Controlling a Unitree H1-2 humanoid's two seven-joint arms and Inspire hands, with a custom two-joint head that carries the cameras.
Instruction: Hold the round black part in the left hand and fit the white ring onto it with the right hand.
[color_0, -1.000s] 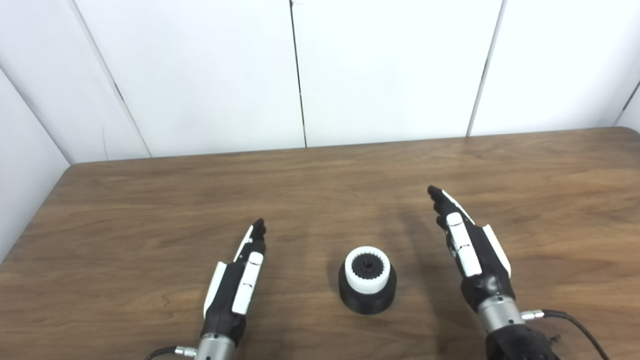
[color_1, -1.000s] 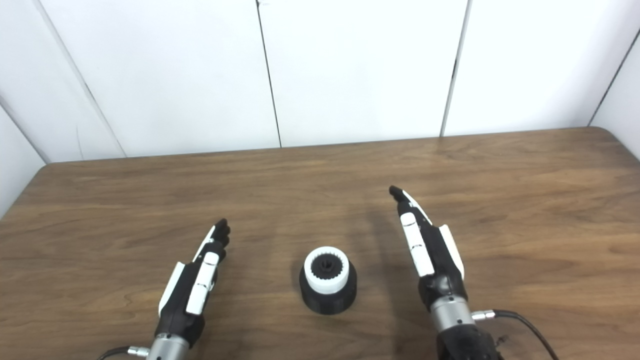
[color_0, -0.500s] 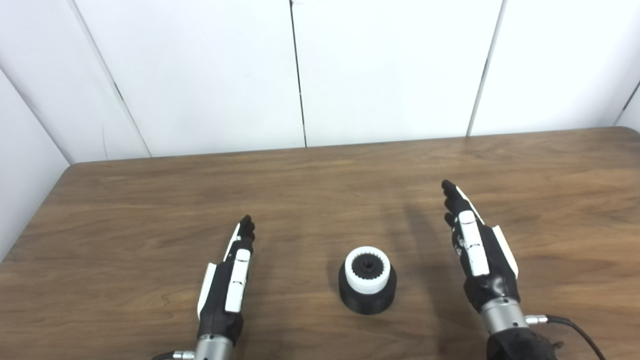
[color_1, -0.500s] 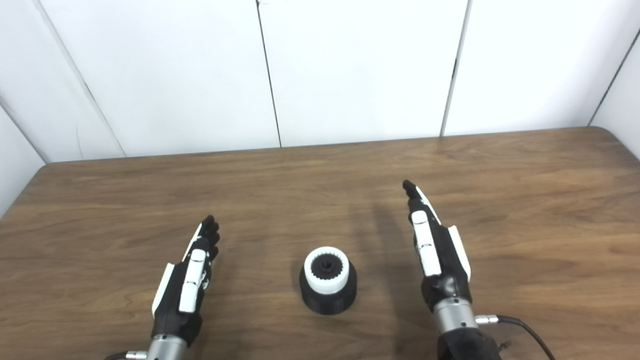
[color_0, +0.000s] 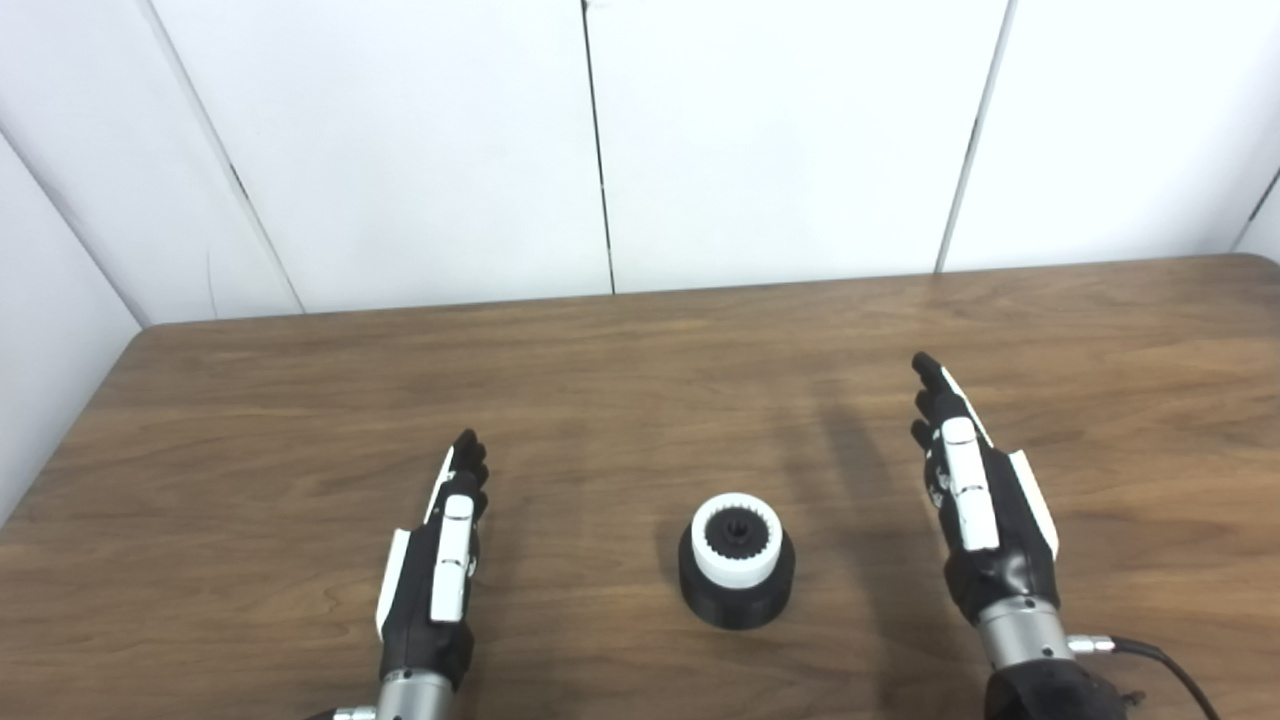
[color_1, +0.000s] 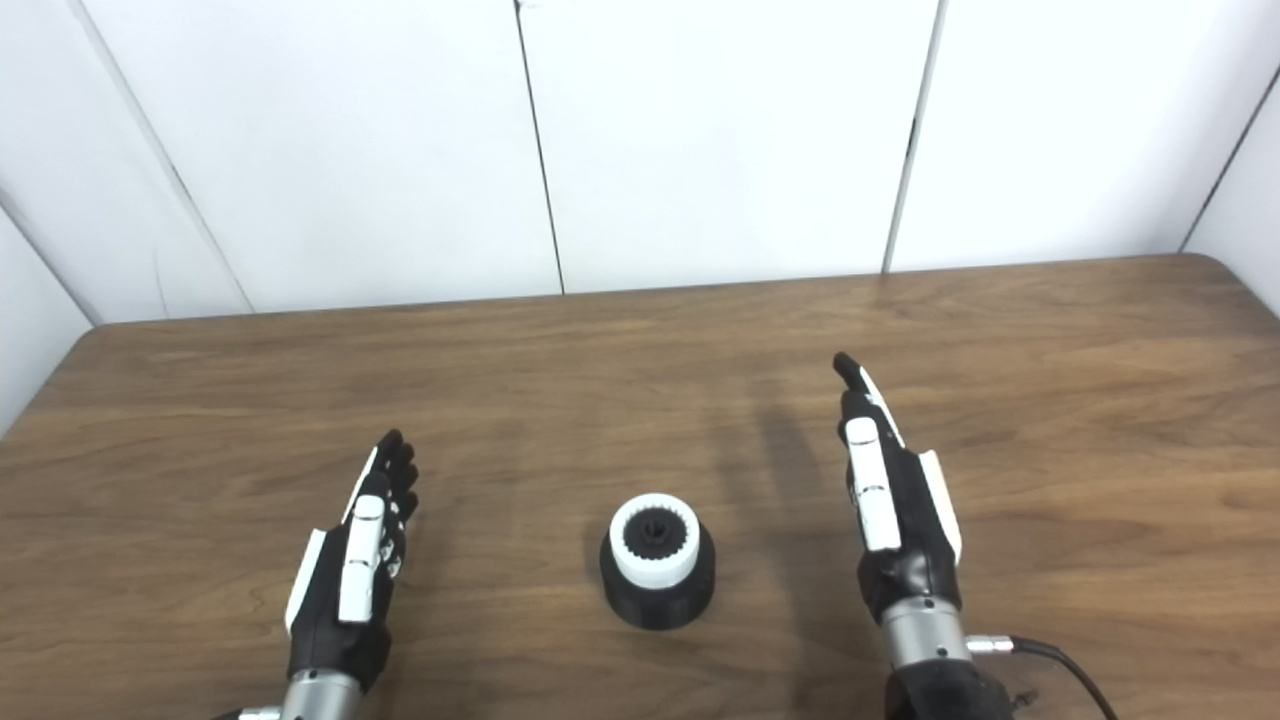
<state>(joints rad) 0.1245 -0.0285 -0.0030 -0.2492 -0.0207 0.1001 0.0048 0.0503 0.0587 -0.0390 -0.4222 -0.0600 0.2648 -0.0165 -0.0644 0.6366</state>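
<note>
I am seeing the round black part (color_0: 737, 590) sitting upright on the wooden table (color_0: 640, 340), with the white ring (color_0: 737, 543) seated on its top; the ring's inner edge is toothed, and a small dark hub is showing in its middle. The black part is a squat cylinder with a matte finish, wider than the ring it is carrying.

My left hand (color_0: 432, 590) is hovering well to the left of the black part, fingers stretched out straight and holding nothing. My right hand (color_0: 978, 510) is hanging to the right of the black part, likewise flat with fingers extended and empty. Both hands are black with white plates along the backs, and neither is touching the part.

The right eye view is showing the table's rounded far right corner, which the left eye view is cutting off; the left eye view is showing more of the wall panel (color_0: 60, 330) left of the part.

The table is a brown wood-grain top, and white panelled walls are standing behind it.
</note>
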